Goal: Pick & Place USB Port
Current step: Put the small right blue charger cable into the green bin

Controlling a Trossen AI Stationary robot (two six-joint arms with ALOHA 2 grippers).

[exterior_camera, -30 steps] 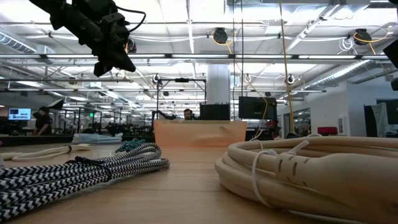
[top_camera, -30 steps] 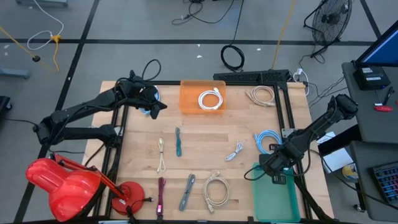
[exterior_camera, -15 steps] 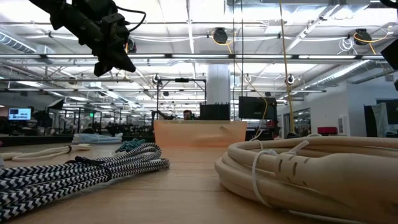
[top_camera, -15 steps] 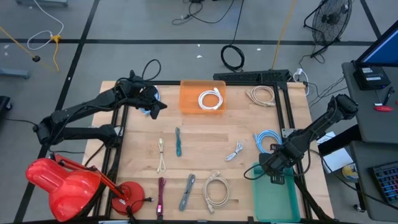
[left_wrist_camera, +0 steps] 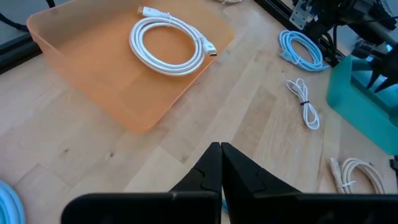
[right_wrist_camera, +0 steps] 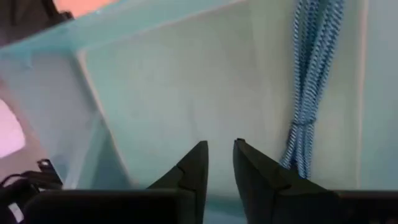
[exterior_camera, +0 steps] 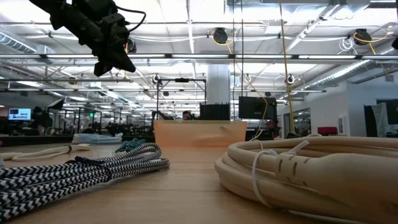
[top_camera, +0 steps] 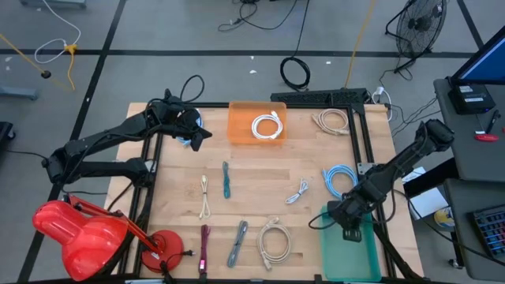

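My right gripper (top_camera: 347,223) hovers over the far end of the teal bin (top_camera: 353,256) at the table's near right corner. In the right wrist view its fingers (right_wrist_camera: 219,149) stand a little apart, pointing down into the bin (right_wrist_camera: 186,93) and holding nothing. A blue-and-white braided cable (right_wrist_camera: 311,81) lies on the bin's floor beside them. My left gripper (top_camera: 201,134) waits, shut and empty, above the table's far left, next to the orange bin (top_camera: 256,122); it also shows in the low view (exterior_camera: 115,62) and the left wrist view (left_wrist_camera: 221,152).
A white coil (top_camera: 267,125) lies in the orange bin. Loose cables lie across the table: a beige coil (top_camera: 331,120), a light blue coil (top_camera: 339,179), a small white cable (top_camera: 297,192), a teal one (top_camera: 226,180), a grey braided one (top_camera: 237,243), another beige coil (top_camera: 273,241).
My right gripper has shifted a little toward the table's near edge, over the teal bin. Its finger gap shows in no earlier frame.
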